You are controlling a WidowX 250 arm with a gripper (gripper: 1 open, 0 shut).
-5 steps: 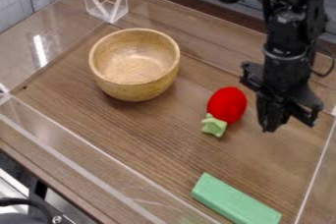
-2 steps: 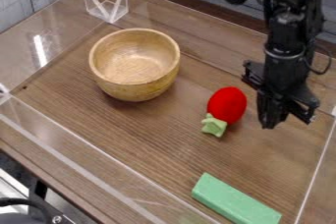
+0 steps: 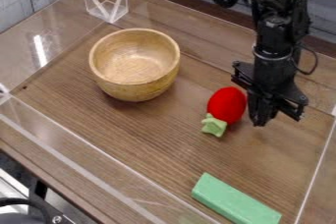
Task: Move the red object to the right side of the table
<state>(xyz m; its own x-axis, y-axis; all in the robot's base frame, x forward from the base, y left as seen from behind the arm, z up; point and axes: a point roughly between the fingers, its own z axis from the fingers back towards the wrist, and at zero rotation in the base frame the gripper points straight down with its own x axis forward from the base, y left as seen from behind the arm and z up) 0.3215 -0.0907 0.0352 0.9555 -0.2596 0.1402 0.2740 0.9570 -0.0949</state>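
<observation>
The red object [image 3: 226, 104] is a small strawberry-like toy with a pale green leafy cap, lying on the brown wooden table [image 3: 118, 140] right of centre. My black gripper [image 3: 266, 116] points straight down just to the toy's right, low over the tabletop. Its fingers are together with nothing between them. From this view I cannot tell whether the fingers touch the toy's side.
A wooden bowl [image 3: 134, 63] stands left of the toy. A flat green block [image 3: 237, 200] lies near the front right edge. Low clear acrylic walls [image 3: 79, 174] edge the table, with a folded clear piece [image 3: 108, 7] at the back left.
The gripper has shifted slightly left towards the red toy. The toy, bowl and green block have stayed put.
</observation>
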